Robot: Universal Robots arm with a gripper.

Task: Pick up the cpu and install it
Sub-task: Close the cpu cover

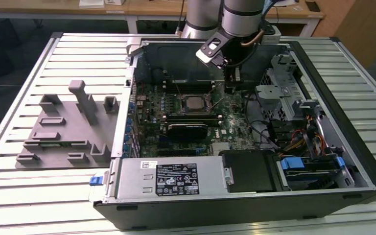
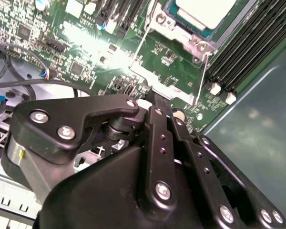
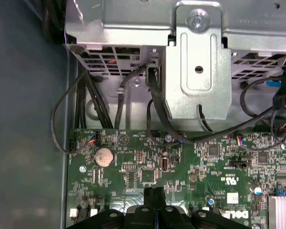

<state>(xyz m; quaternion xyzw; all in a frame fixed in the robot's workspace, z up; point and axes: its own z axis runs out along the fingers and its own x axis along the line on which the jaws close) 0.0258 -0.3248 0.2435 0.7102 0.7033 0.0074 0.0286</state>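
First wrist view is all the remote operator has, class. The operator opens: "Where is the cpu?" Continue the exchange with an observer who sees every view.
Observer: The cpu sits in the socket on the motherboard. The exterior view and the second wrist view both show it there.
Operator: How does the end effector stand to it?
Observer: In the exterior view, the end effector hangs over the motherboard to the exterior view's right of the cpu, apart from it.
Operator: What lies outside the case?
Observer: A grey tray lies on the slatted table, to the exterior view's left of the computer case.
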